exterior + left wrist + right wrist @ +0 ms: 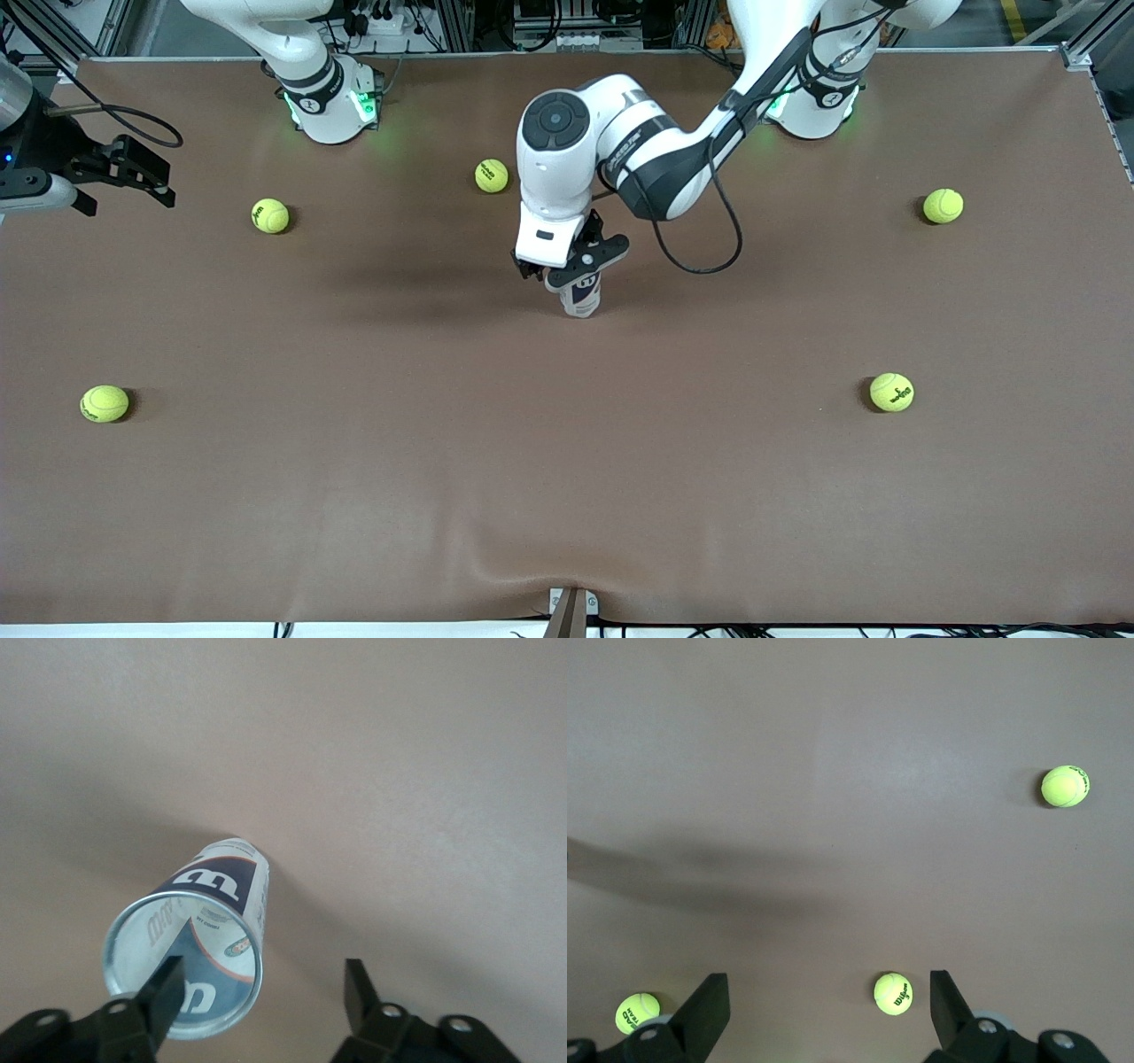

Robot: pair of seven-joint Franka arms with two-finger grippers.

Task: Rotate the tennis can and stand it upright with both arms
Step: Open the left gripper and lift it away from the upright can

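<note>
Brown cloth-covered tabletop; upright clear plastic tennis can mid-table, five yellow-green tennis balls scattered. Left gripper wide above can; right gripper wide, waiting.

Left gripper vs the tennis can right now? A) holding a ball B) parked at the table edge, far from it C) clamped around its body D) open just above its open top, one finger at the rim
D: the left gripper is open above the upright tennis can, one finger at its rim.
</note>
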